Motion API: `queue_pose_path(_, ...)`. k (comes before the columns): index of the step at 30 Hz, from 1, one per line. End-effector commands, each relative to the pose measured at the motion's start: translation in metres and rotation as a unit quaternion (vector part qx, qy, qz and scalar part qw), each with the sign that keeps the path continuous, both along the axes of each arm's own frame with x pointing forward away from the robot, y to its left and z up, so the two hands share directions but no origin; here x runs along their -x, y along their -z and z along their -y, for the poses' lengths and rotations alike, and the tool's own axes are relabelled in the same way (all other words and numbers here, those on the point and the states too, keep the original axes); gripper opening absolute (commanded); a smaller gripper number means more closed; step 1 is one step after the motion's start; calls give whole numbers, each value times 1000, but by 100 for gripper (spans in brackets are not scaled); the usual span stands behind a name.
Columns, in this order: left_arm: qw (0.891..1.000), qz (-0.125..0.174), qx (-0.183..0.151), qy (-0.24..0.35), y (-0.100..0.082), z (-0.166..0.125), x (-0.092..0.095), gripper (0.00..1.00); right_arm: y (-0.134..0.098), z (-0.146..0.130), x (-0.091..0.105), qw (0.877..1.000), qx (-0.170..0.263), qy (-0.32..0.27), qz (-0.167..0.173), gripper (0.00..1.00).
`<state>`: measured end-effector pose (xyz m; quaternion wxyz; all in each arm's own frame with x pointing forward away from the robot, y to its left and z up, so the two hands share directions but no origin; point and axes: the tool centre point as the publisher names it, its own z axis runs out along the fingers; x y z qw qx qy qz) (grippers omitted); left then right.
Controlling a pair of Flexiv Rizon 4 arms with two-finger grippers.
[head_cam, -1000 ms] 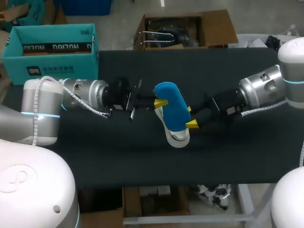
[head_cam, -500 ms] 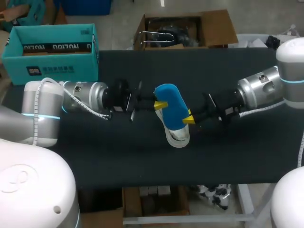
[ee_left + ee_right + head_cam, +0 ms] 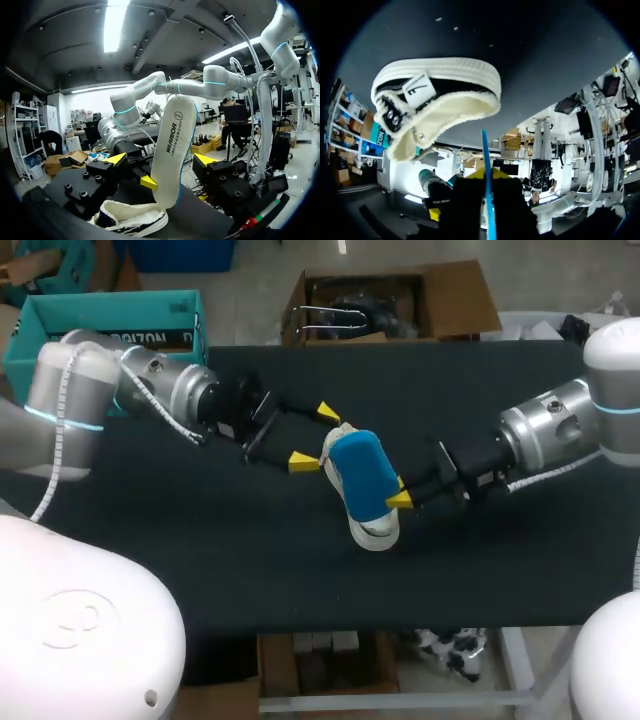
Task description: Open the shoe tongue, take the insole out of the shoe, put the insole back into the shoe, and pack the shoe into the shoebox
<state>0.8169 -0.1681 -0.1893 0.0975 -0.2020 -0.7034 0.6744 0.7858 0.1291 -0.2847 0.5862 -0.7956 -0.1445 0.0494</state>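
Only the right wrist view shows right tool (image 3: pixel 487 176) clamping insole (image 3: pixel 360 472) edge-on; left tool (image 3: pixel 313 436) gapes.

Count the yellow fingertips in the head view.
4. Two on the left gripper, spread apart left of the insole; two on the right gripper, at the insole's right edge. One of these is partly hidden.
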Motion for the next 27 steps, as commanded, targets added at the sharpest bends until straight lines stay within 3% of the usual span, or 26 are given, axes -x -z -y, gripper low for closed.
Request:
queue_pose_path(1, 987, -12, -96, 130, -6, -6, -12, 100, 2, 0, -4, 1000, -4, -5, -5, 0)
queue_pose_path(11, 987, -12, -96, 130, -6, -6, -12, 100, 2, 0, -4, 1000, -4, -5, -5, 0)
queue_pose_path(13, 977, 21, -110, 181, -2, 1, -20, 100, -5, -4, -8, 1000, 1, -24, 18, 0)
queue_pose_path(15, 972, 46, -125, 196, 4, 1, -28, 100, -10, -6, -4, 999, 8, -24, 30, 0)
queue_pose_path(18, 967, 64, -114, 219, 14, -5, -35, 100, -12, -5, 7, 998, -4, -24, 53, 0)
queue_pose_path(22, 967, 58, -104, 225, 23, -12, -45, 100, -13, -6, 22, 998, -24, -23, 61, 0)
queue_pose_path(27, 952, 59, -113, 278, 28, -11, -48, 100, -17, -4, 38, 998, -30, -31, 55, 0)
